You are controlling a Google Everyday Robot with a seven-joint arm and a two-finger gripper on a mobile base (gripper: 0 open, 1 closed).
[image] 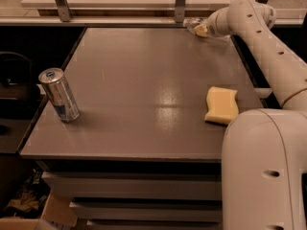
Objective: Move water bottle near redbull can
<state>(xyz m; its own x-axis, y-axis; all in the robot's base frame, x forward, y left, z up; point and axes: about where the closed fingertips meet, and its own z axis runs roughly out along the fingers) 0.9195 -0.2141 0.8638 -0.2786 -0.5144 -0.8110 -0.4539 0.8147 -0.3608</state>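
The redbull can [59, 95] stands upright near the table's left front edge, silver with blue panels. The water bottle [191, 24] shows only as a clear shape lying at the table's far right edge, mostly hidden behind my gripper. My gripper [201, 30] is at the far right corner of the grey table [144, 75], right against the bottle. My white arm runs down the right side of the view. The can and the bottle are far apart, at opposite sides of the table.
A yellow sponge [221, 105] lies near the table's right edge, close to my arm. A ledge with metal posts [180, 1] runs behind the table. A dark chair [14, 87] stands at the left, and a cardboard box [45, 214] sits on the floor at the bottom left.
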